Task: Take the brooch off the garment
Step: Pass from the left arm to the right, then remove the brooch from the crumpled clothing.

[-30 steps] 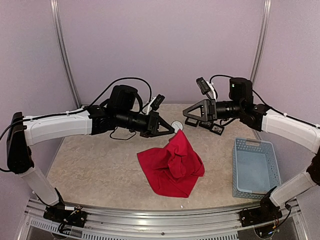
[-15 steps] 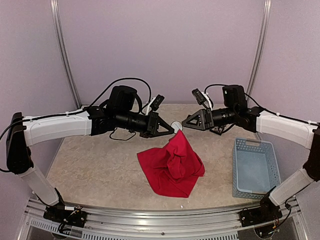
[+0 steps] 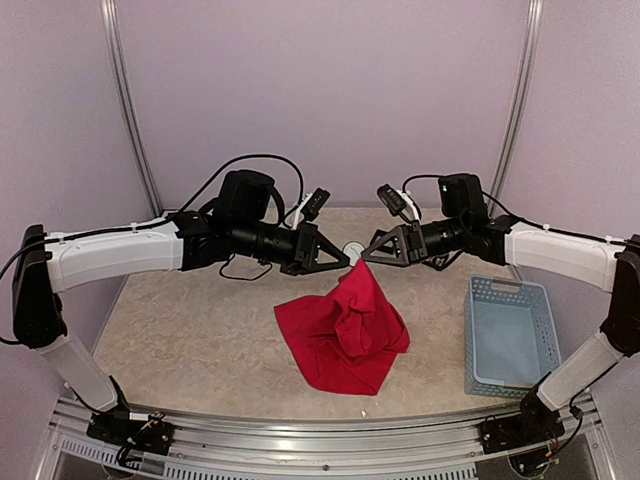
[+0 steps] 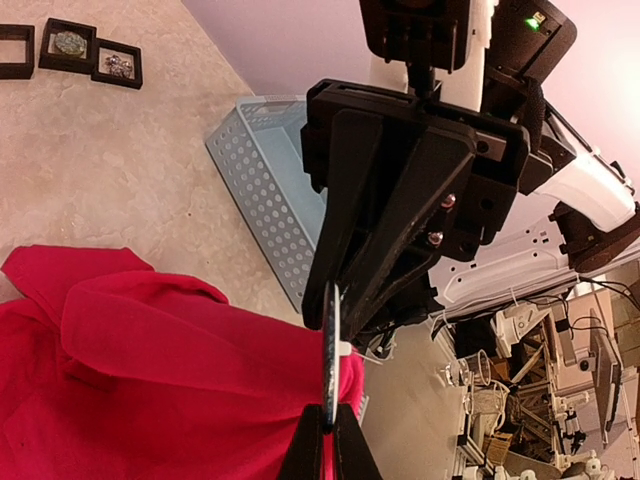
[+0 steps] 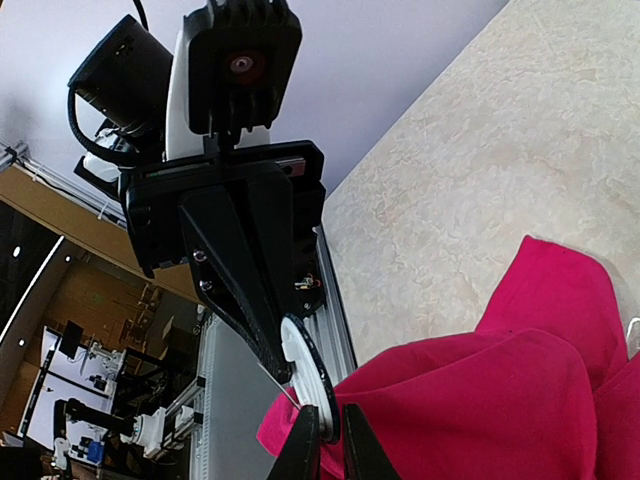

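L gripper (image 4: 327,445) clamped tight on one edge of the brooch (image 5: 303,365), a flat white disc w/ dark rim, held up over the desk (image 3: 190,340). R gripper (image 5: 322,435) faces it from the opp. side, fingers closing on the disc's other edge, so both sets of tips nearly meet. Red garment (image 3: 340,330) lies crumpled mid-desk, w/ one part drawn up in a peak to the brooch. Pale blue basket (image 3: 508,335) sits right of the garment, apart from it. Small black frames (image 4: 70,50) on desk beyond the garment.
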Controlling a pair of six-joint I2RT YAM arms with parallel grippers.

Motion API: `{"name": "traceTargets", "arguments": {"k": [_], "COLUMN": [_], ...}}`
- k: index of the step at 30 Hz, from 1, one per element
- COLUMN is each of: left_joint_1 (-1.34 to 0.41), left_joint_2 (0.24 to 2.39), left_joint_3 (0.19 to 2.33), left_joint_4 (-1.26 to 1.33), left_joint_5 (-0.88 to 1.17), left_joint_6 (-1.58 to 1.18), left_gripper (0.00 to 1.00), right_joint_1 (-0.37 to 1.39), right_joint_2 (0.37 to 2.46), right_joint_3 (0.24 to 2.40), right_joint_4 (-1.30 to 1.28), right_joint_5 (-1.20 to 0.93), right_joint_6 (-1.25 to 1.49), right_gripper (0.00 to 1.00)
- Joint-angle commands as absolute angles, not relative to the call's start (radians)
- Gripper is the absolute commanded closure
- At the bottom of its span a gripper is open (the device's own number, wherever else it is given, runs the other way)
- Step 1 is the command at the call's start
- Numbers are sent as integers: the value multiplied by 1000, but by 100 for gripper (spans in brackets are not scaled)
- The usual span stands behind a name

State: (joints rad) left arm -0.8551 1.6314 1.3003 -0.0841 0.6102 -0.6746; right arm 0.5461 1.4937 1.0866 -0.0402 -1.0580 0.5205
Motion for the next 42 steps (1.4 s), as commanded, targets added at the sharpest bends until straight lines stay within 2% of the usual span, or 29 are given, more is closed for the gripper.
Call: {"name": "traceTargets", "arguments": {"k": [1, 4, 11, 12, 16, 19, 21, 24, 25, 27, 33, 36, 37, 42], "left_joint_1": [-861, -862, -862, -862, -868, -882, -896, -913, -917, -924, -934, -934, -934, -932], "left_joint_2": [1630, 1633, 1647, 1648, 1650, 1659, 1671, 1697, 1703, 1720, 1743, 1729, 1725, 1701], "left_joint_3": [1332, 1336, 1346, 1347, 1348, 1360, 1376, 1405, 1415, 1436, 1457, 1447, 1445, 1428], "left_joint_4": [-80, -82, -98, -101, -119, -150, -192, -243, -257, -284, -313, -308, -308, -304], "left_joint_5": [626, 627, 632, 629, 607, 580, 557, 534, 529, 520, 480, 448, 440, 400], "left_joint_6": [-658, -660, -657, -656, -644, -619, -592, -566, -560, -551, -541, -546, -548, -562], "left_gripper": [100, 100, 100, 93, 46, 23, 16, 14, 16, 24, 79, 96, 100, 100], "right_joint_1": [538, 539, 538, 538, 539, 538, 538, 539, 538, 539, 538, 539, 539, 539], "right_joint_2": [1510, 1504, 1495, 1490, 1470, 1464, 1461, 1459, 1459, 1459, 1442, 1427, 1423, 1410], "right_joint_3": [1095, 1090, 1081, 1080, 1075, 1071, 1068, 1071, 1071, 1071, 1069, 1069, 1068, 1073], "right_joint_4": [-16, -6, 47, 50, 47, 42, 46, 48, 50, 52, 33, 7, -6, -80], "right_joint_5": [-1092, -1092, -1088, -1078, -1037, -1024, -1012, -1004, -1002, -999, -969, -944, -938, -910], "right_joint_6": [522, 523, 553, 552, 543, 539, 540, 543, 545, 548, 526, 498, 488, 438], "right_gripper": [95, 100, 100, 100, 100, 100, 100, 100, 100, 100, 100, 100, 100, 100]}}
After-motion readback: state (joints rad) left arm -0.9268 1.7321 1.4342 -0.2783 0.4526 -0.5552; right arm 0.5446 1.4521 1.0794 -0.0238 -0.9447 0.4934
